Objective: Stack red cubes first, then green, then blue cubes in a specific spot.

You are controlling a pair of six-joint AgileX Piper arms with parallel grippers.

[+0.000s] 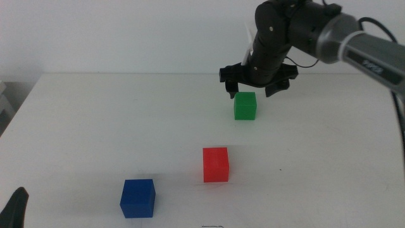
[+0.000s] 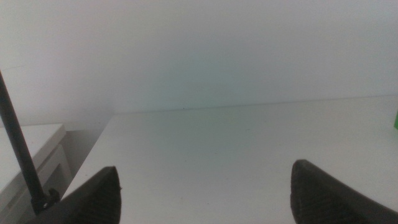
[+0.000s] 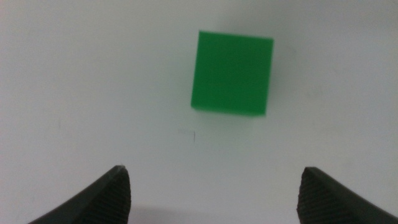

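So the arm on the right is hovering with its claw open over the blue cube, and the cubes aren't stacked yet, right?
Not quite: the right gripper hovers open over the green cube, not the blue cube. The middle view and right wrist view show it. And yes, nothing is stacked; the red cube stands alone.

So the table (image 1: pixel 95 120) is plain white all over with no markings, and the wall (image 1: pixel 126 31) behind it is about the same pale off-white. Three little cubes, each one flat solid colour with no pattern: a bright green cube (image 1: pixel 245 106), a bright red cube (image 1: pixel 216 164) and a dark blue cube (image 1: pixel 138 197). The right gripper (image 1: pixel 258 85) is black on a black arm that turns grey further up with small white lettering, and the left gripper (image 2: pixel 205 193) has dark jaws with a fine ribbed texture.
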